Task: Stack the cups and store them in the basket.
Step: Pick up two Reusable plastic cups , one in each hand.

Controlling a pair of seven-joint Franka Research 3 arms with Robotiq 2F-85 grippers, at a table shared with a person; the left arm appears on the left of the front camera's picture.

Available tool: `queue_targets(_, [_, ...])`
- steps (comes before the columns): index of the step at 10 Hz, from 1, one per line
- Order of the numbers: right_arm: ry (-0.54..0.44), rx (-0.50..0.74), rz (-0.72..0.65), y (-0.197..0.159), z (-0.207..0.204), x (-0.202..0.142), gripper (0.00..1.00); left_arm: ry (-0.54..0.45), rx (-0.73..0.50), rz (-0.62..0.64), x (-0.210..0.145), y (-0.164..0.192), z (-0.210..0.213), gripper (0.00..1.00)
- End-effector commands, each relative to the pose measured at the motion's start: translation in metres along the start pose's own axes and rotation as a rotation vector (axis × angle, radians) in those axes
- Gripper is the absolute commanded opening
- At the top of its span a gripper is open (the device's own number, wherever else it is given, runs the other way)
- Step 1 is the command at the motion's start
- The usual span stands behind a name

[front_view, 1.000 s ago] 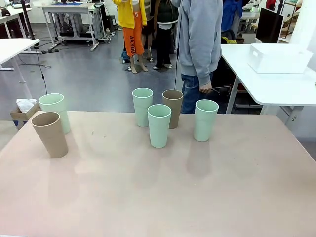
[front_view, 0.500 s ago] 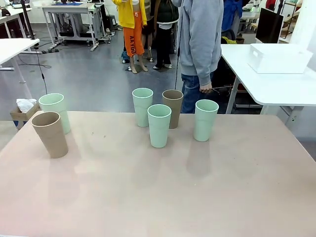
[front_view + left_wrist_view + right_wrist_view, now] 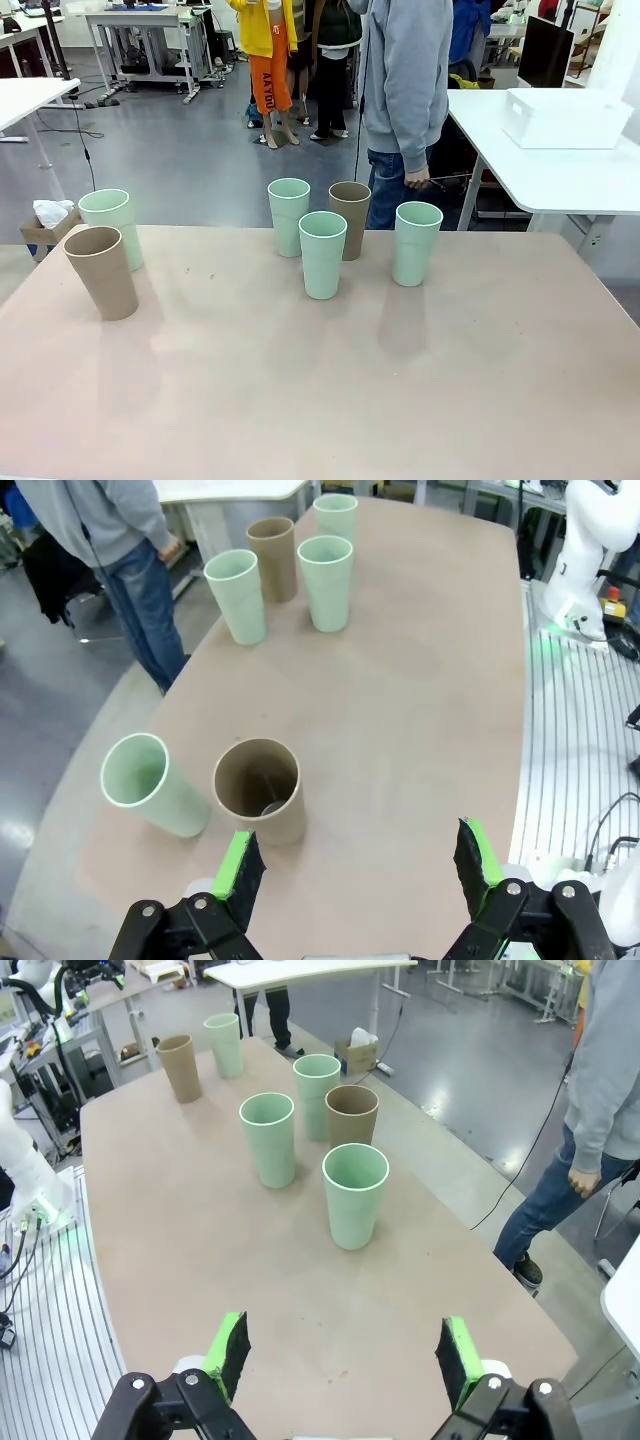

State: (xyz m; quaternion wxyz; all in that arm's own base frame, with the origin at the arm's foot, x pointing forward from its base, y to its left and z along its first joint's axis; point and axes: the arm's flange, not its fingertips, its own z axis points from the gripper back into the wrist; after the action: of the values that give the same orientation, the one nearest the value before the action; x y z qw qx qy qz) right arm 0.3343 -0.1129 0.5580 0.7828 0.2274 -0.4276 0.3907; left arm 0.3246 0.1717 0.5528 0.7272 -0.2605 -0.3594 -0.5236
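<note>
My left gripper (image 3: 357, 860) hangs over the left end of the table (image 3: 420, 730). Its jaws are wide apart with nothing between them. Just past its fingers stands a tan cup (image 3: 259, 802), upright. A mint cup (image 3: 150, 785) is just beside it; I cannot tell whether they touch.

My right gripper (image 3: 344, 1352) hangs over the right end, jaws also wide apart and empty. The nearest cup (image 3: 355, 1195), a mint one, stands ahead of it.

Front view: six cups, all upright, none stacked. Two are at the left and four are clustered at the far middle, three mint and one tan.

The basket (image 3: 565, 118) sits on a separate white table at the far right, well apart from the cups.

A person (image 3: 405, 70) stands at the far edge, behind the cluster.
</note>
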Motion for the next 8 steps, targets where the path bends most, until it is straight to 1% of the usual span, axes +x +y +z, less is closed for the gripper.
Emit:
queue_targets(1, [-0.015,-0.001,0.017,-0.0020,0.0012,0.0003,1.00,-0.005,-0.009,-0.017,-0.0006,0.0012,0.0018,1.00])
queue_targets(8, [-0.015,-0.001,0.017,-0.0020,0.0012,0.0003,1.00,-0.005,-0.009,-0.017,-0.0006,0.0012,0.0018,1.00])
